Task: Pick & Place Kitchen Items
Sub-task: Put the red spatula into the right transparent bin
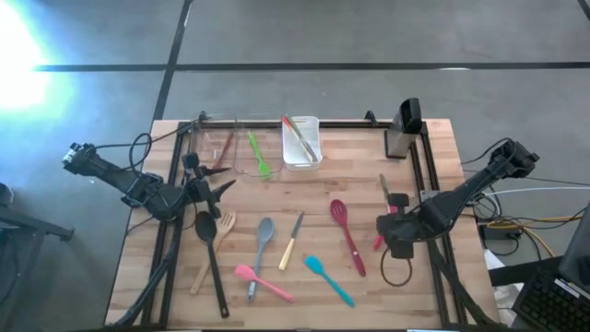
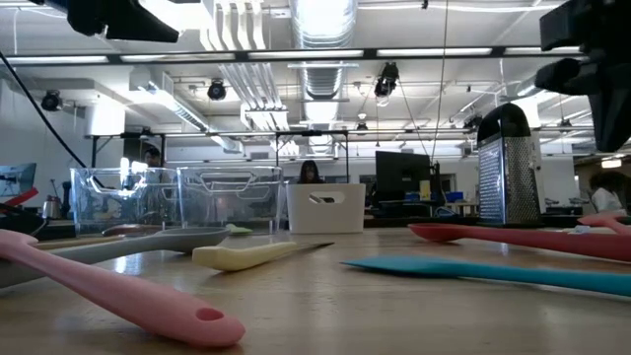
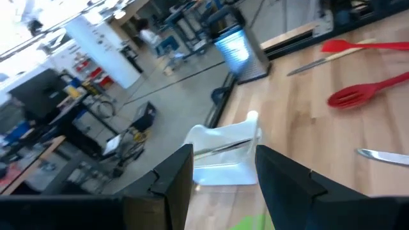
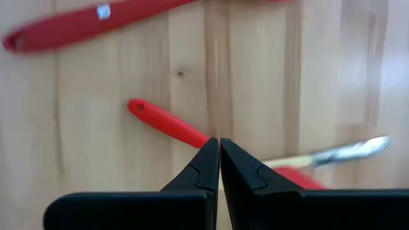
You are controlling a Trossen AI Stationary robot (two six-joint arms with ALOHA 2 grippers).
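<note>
Butcher-block table [image 1: 304, 304] with a black frame running round it; the utensils lie scattered flat over its near half, handles every which way, which looks like a laid-out pick field, not a tidy store.

Far edge, largest items: two clear bins, one with something reddish-brown in it, a white bin [image 1: 302, 143] just beside them holding a red-handled tool and a pale one, and a box grater [image 1: 403, 129] upright at the far right corner. A green spatula [image 1: 259, 155] lies inside the clear bin next to the white one.

Left arm reaches in from the left edge; the left gripper [image 1: 219, 187] hovers near the clear bins, jaws apart and empty, pointing toward the white bin [image 3: 223, 153] in its wrist view. Judging by that aim, it is set for a reach toward the bins.

Right arm comes in from the right edge; the right gripper [image 4: 219, 167] sits low over the right side of the table with its jaws pressed together on nothing, directly above a small red-handled utensil [image 4: 167, 124].

Loose on the table: black ladle [image 1: 210, 254], wooden fork [image 1: 214, 249], grey spoon [image 1: 262, 242], yellow-handled knife [image 1: 291, 243], red slotted spoon [image 1: 347, 234], teal spatula [image 1: 328, 278], pink spatula [image 1: 262, 281].
</note>
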